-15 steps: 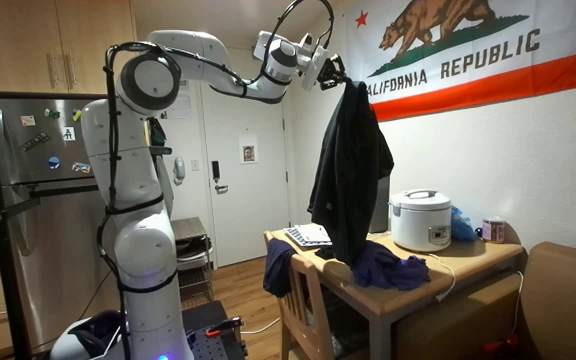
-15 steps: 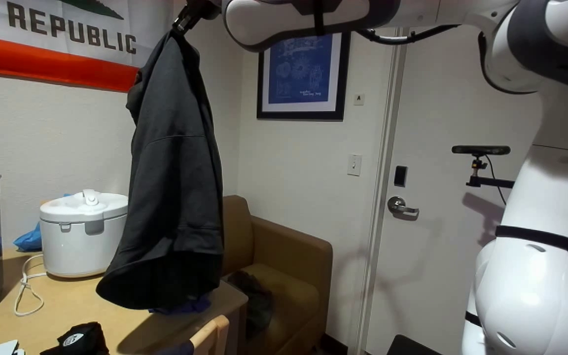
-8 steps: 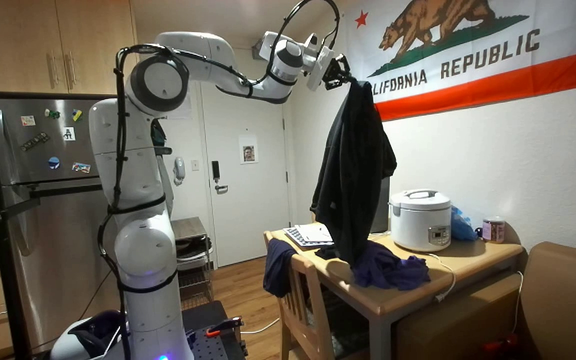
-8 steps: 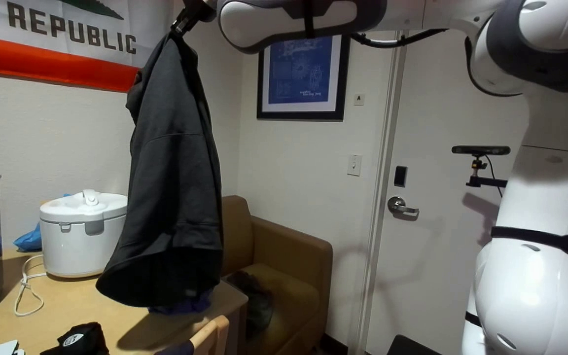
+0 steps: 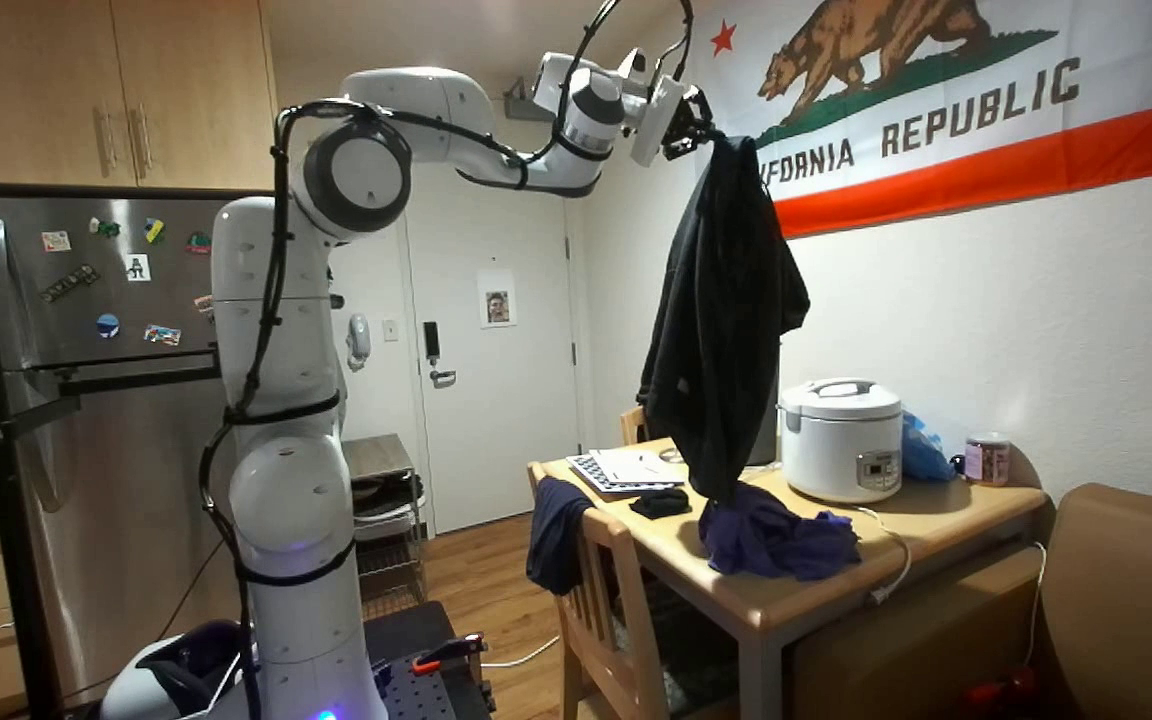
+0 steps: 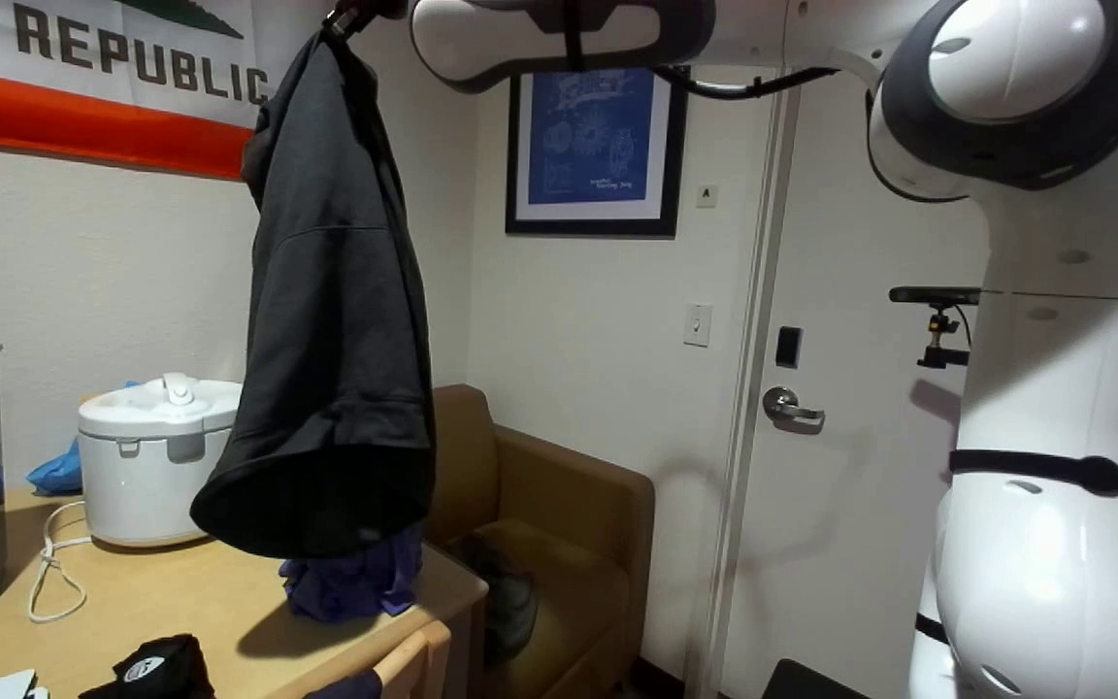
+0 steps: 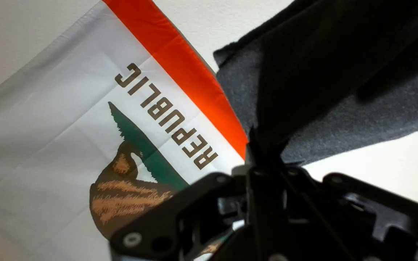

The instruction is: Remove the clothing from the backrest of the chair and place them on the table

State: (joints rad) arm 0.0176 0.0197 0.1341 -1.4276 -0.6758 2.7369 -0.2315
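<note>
My pincer [image 5: 714, 134] is clamped on the top of the black jacket [image 5: 721, 310], which dangles right of centre in an exterior view. Compared with a second ago I'm higher and further right there, and the hem rides higher in both exterior views, so more of the violet-blue cloth [image 6: 355, 582] shows underneath. Can't tell if those two touch. The navy-blue garment [image 5: 556, 535] hasn't budged, it's draped over the backrest of the chair [image 5: 639, 610] at lower centre.

Room-wise: the cloth sits near a corner of the surface [image 6: 180, 592], and there's a nice bare stretch of wood at lower left in an exterior view, between the rice cooker [image 6: 156, 466] and a small black item [image 6: 171, 670]. The wall [image 5: 986, 300] with the flag [image 5: 986, 120] is at upper right, behind the jacket.

Pose: my arm [image 5: 281, 490] stands upright left of centre, bends at the elbow up top, then reaches right, pincer aimed right and slightly down.
</note>
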